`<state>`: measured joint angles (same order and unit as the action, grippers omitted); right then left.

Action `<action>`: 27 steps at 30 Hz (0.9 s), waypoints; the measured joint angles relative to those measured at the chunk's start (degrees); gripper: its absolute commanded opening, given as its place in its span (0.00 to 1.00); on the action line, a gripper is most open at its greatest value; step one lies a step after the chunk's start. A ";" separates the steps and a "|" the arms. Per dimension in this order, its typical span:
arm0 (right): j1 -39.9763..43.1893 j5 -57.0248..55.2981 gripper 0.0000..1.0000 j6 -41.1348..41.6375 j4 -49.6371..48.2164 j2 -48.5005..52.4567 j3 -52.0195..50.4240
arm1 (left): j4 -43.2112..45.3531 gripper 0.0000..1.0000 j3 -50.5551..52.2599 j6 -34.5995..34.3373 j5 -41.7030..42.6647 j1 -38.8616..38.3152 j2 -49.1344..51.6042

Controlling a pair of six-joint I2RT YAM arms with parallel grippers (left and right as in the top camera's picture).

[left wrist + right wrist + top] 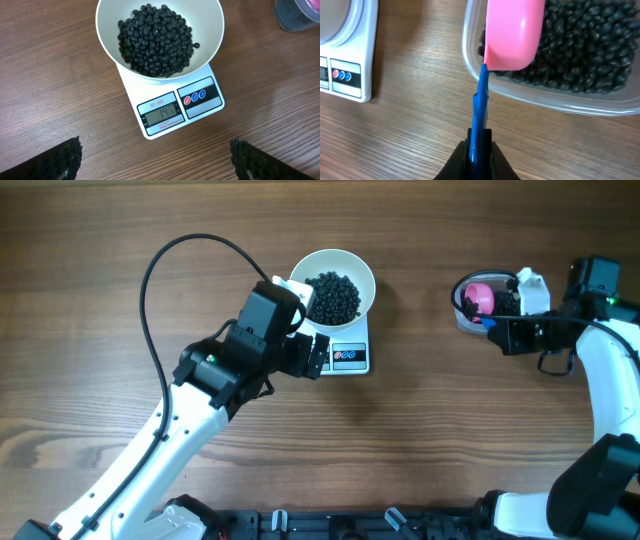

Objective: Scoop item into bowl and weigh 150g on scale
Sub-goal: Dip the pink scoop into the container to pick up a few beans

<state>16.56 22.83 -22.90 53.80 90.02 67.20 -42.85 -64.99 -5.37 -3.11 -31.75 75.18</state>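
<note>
Overhead: white bowl (320, 262) of black pellets (333, 295) on scale (358, 340), upper centre of table (450, 440).
Left wrist: left fingers (62, 160) spread wide at lower corners, holding nothing.
Right wrist: right fingers (497, 162) pinching blue handle (480, 100) of pink scoop (512, 32), over clear tub (545, 102), upper right.

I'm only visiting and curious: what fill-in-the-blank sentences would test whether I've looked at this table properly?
The white bowl of black beans sits on the ___.
The right gripper holds the pink scoop by its ___ handle.
The left gripper has its jaws wide ___.
Missing words: scale; blue; open.
</note>
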 measured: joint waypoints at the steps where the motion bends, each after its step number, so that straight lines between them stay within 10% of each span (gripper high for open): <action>1: 0.00 0.15 0.04 0.00 0.17 0.00 0.00 | 0.02 1.00 0.00 0.00 0.00 0.00 0.00; 27: 0.61 5.40 0.04 4.85 -0.70 0.00 0.00 | 0.02 1.00 0.00 0.00 0.00 0.00 0.00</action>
<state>17.17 28.23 -18.04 53.10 90.02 67.20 -42.83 -64.99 -5.37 -3.11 -31.75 75.18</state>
